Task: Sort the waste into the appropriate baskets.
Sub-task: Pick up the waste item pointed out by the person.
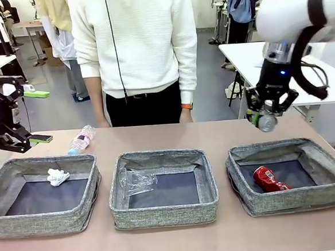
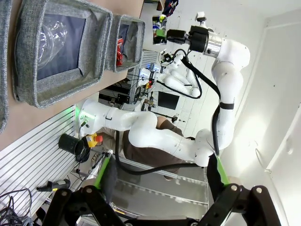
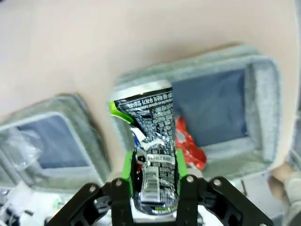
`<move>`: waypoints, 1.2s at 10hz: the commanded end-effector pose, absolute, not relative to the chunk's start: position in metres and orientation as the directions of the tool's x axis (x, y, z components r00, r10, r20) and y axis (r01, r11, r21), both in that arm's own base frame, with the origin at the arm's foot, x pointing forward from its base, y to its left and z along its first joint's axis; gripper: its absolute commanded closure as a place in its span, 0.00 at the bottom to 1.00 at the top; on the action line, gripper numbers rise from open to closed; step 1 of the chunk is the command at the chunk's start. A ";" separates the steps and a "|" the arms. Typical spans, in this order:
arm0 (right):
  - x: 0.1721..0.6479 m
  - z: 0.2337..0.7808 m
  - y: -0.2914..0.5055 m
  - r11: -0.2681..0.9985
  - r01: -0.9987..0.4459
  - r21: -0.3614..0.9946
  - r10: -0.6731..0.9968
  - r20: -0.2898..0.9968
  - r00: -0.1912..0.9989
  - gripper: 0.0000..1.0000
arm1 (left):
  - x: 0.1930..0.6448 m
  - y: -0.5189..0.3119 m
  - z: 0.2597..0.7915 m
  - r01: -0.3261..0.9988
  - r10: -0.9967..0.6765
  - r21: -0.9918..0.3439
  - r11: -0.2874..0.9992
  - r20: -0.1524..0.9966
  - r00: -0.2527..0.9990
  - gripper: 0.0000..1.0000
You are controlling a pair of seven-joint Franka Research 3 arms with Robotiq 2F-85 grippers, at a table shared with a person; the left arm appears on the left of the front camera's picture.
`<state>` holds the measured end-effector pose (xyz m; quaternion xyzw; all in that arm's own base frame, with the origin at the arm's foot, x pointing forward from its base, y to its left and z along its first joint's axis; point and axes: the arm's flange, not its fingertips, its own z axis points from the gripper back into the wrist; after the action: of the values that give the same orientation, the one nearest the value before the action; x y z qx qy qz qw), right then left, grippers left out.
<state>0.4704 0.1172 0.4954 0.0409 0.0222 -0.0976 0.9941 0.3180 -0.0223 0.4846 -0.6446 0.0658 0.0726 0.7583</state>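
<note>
Rightmost basket (image 1: 293, 194), close in front, already holds the red can (image 1: 270, 179). Above its far rim hangs the right hand (image 1: 264, 117), clamped on the dark can (image 3: 150, 136). Next, I'd say, it must come in over the basket floor and let go, while the left hand (image 1: 38, 116) waits spread wide.

Baskets (image 1: 162, 209) rough woven fabric; red can (image 1: 270, 179), dark can (image 3: 148, 127) glossy metal; bottle (image 1: 136, 181) clear crinkled plastic.

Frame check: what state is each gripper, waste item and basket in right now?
left gripper: open, holding nothing.
right gripper: shut on the dark can.
dark can: dented, held in the air near the right basket.
red can: lying in the right basket.
crushed clear bottle: lying in the middle basket.
tissue wad: in the left basket.
second bottle: lying on the table behind the left basket.
</note>
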 end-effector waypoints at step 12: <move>0.415 0.739 0.357 0.979 0.206 -0.013 -0.204 0.097 0.974 0.61 | 0.318 -0.025 0.490 -0.207 0.032 -0.968 0.139 -0.205 0.978 0.00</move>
<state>0.4084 0.3480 0.7278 -0.0044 -0.0445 -0.0831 0.9955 0.3181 -0.0222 0.4845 -0.6442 0.0655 0.0730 0.7586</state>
